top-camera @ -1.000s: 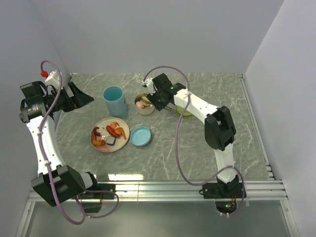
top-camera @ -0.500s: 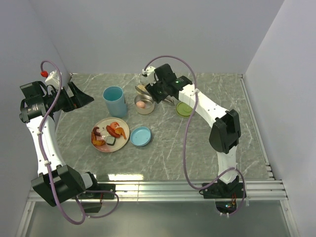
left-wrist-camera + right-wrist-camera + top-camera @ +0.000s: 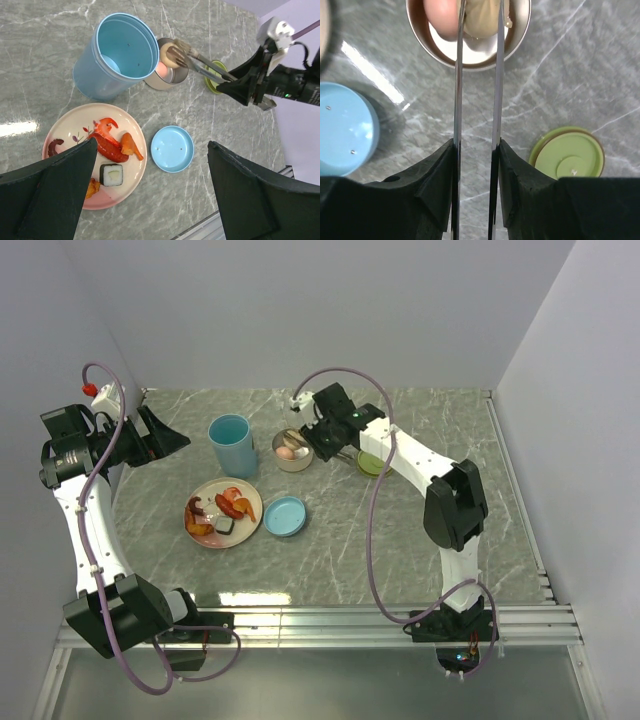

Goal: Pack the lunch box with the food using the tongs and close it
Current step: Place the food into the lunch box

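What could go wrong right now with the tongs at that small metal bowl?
1. The beige piece sits between the thin tips of the tongs. It looks rounded, so it may slip and land outside the metal bowl.
2. The right gripper squeezes two slim arms, so the tongs could twist in its grip.
3. The blue cup stands right beside the bowl and might get bumped.

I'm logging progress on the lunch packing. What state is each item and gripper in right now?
Long silver metal tongs: gripped, tips astride the beige piece
Right gripper: shut on the tongs
Left gripper: open, empty
Round metal tin: open, egg inside
Tall blue cup: upright, open
Round blue lid: off, lying flat
Round green lid: off, lying flat
Pink-and-cream plate: holding mixed food pieces
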